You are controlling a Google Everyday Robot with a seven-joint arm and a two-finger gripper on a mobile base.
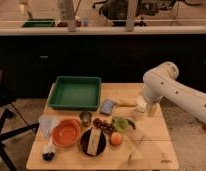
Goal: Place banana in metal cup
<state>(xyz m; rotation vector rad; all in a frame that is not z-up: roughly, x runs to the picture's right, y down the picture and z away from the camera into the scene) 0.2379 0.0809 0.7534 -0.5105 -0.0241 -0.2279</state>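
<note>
The gripper [151,109] hung at the lower end of the white arm [168,87], over the right part of the table [156,155] and just beside the white container [140,105]; whether it was spread or closed could not be told. The banana [125,104] was not in it.

The banana lay flat on the table between the blue pad [107,106] and the white container, its left end at the pad's edge; it sat to the right of the green tray [76,92]. The metal cup [86,117] stood upright to the left of the pad and nearer the front, just beside the rim of the orange bowl [66,133] and apart from the banana.

Handling, as judged: the banana was light, slim and soft under pressure; its skin would bruise but should give a fair, non-slippery hold; a moderate squeeze ought to suffice. The soundest hold was across its narrow width; taken at the middle it would hang balanced, while a hold nearer one end would let it tip end-down. The cup's mouth appeared narrower than the banana's length, so an end-down entry seemed called for. The cup was itself judged light, and liable to slide or topple if the fruit pressed against its rim; the bowl close by left little room on that side.
</note>
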